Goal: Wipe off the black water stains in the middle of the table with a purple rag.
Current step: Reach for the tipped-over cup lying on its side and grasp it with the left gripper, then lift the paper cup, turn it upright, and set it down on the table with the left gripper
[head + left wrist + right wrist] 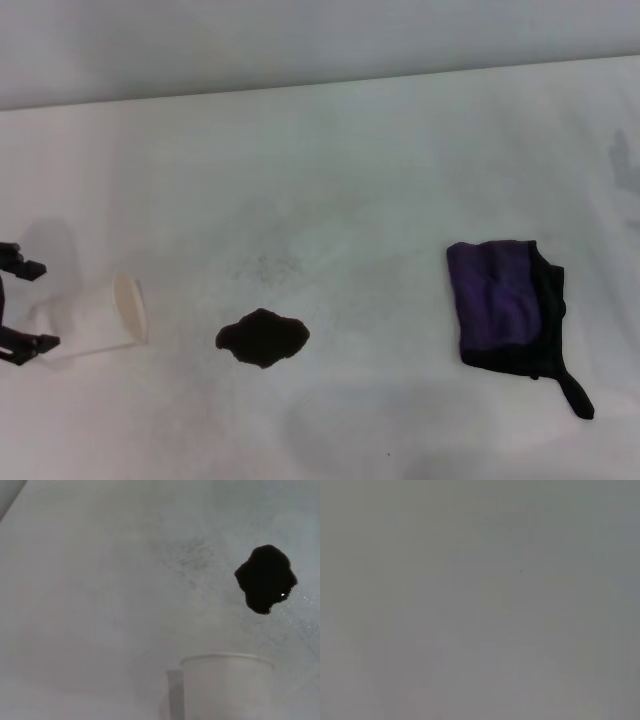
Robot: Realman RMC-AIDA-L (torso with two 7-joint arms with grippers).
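Note:
The black water stain (262, 337) is a small lobed blob on the white table (350, 170), a little left of middle. It also shows in the left wrist view (266, 579). The purple rag (505, 305) lies flat to the right of the stain, with black edging and a black strip trailing toward the front. No gripper touches it. My left gripper (28, 305) is at the far left edge, open, its fingers spread at the closed end of a paper cup. My right gripper is out of view; its wrist view shows only bare surface.
A white paper cup (100, 318) lies on its side left of the stain, mouth toward the stain. It also shows in the left wrist view (227, 685). Faint grey smudges mark the table behind the stain. The table's far edge runs along the back.

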